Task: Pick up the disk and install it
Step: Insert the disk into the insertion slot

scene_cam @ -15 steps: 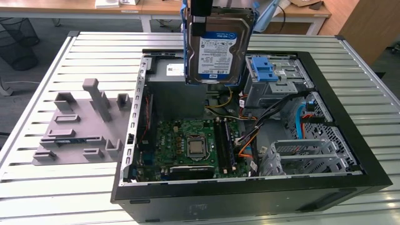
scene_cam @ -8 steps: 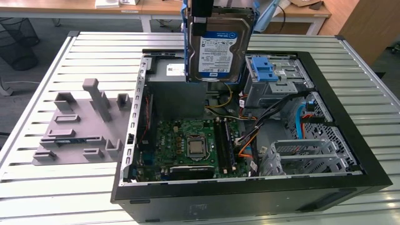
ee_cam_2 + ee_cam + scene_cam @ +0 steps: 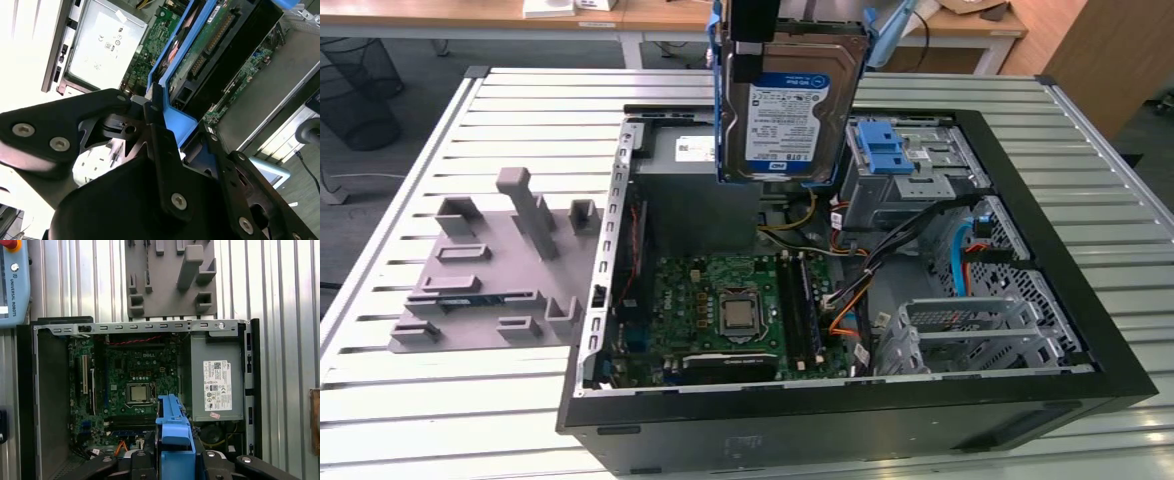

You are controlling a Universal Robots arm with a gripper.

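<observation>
The gripper (image 3: 172,125) pinches the disk (image 3: 790,105) by its blue frame (image 3: 175,437), holding it on edge at 12 o'clock in the exterior view, high over the open computer case (image 3: 854,405), likely so it bumps nothing inside.

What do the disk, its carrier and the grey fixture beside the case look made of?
The disk looks like bare silvery metal with a dull sheen, under a glossy paper-like label. Its carrier is likely plastic: smooth and uniformly blue. The fixture seems to be matt grey plastic, blocky, perhaps printed.
</observation>
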